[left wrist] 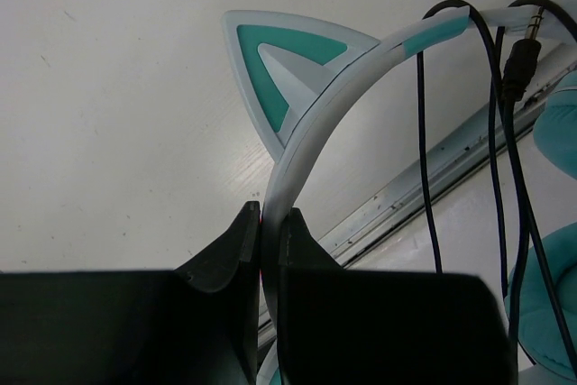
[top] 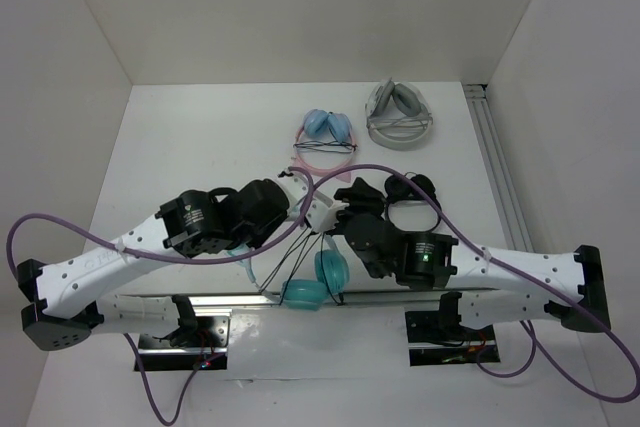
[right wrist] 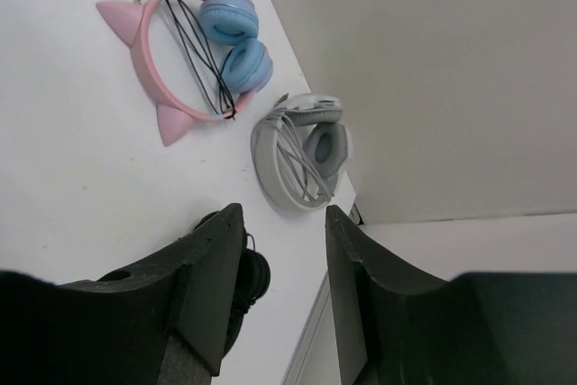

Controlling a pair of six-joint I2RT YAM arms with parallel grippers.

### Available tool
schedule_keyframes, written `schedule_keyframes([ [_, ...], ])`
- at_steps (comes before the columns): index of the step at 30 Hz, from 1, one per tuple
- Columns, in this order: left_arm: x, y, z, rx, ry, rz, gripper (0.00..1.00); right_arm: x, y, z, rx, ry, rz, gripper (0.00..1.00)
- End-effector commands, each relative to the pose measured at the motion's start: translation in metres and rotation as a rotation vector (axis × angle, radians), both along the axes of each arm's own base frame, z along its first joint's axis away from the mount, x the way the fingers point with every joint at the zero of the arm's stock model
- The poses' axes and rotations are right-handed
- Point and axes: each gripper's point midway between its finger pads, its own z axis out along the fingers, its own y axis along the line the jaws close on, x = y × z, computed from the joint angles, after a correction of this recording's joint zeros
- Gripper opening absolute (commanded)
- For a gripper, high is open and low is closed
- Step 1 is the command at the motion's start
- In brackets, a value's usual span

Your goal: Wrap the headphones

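my left gripper [left wrist: 269,223] pinches the headphones [top: 330,269] by the band [left wrist: 302,142], hanging at the middle of the worktop's [top: 200,127] near edge. right gripper [right wrist: 284,223] gapes, empty. the cable [left wrist: 424,160] loops loosely over the band; with its plug [left wrist: 521,65] dangling free, the turns could slide off.

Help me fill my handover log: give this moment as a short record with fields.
left fingers: shut on the headband of the teal headphones
right fingers: open, holding nothing
cable: black, draped over the headband, plug loose
set aside: pink headphones and grey headphones, each with its cable wound round it; black headphones
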Motion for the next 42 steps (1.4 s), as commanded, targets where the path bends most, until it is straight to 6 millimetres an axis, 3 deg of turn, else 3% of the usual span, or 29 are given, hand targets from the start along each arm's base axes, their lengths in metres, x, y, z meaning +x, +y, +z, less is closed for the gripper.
schedule_keyframes([
  [1, -0.007, -0.009, 0.016, -0.081, 0.007, -0.037, 0.00, 0.004, -0.007, 0.017, 0.073, -0.039, -0.041, 0.49],
  [8, -0.005, -0.005, 0.016, -0.073, -0.009, -0.023, 0.00, 0.009, -0.008, 0.012, 0.074, -0.032, -0.055, 0.49],
  [16, 0.003, -0.001, 0.006, -0.057, -0.006, 0.098, 0.00, 0.006, -0.008, 0.069, 0.393, 0.023, -0.081, 0.58],
  [20, 0.022, 0.003, 0.013, -0.140, -0.013, 0.183, 0.00, 0.007, -0.016, 0.069, 0.430, 0.017, -0.173, 0.61],
  [23, 0.037, 0.001, 0.014, -0.176, -0.033, 0.202, 0.00, 0.005, -0.025, 0.082, 0.549, -0.012, -0.286, 0.61],
  [29, 0.067, 0.013, 0.012, -0.211, -0.063, 0.348, 0.00, -0.008, -0.029, 0.073, 0.647, 0.037, -0.330, 0.62],
  [36, 0.113, 0.070, -0.001, -0.250, -0.124, 0.679, 0.00, -0.023, -0.034, 0.078, 0.769, 0.131, -0.317, 0.66],
  [41, 0.151, 0.092, -0.011, -0.281, -0.141, 0.819, 0.00, -0.028, -0.030, 0.065, 0.775, 0.187, -0.292, 0.69],
  [42, 0.162, 0.094, -0.023, -0.259, -0.116, 0.840, 0.00, -0.029, -0.028, 0.060, 0.765, 0.198, -0.282, 0.69],
])
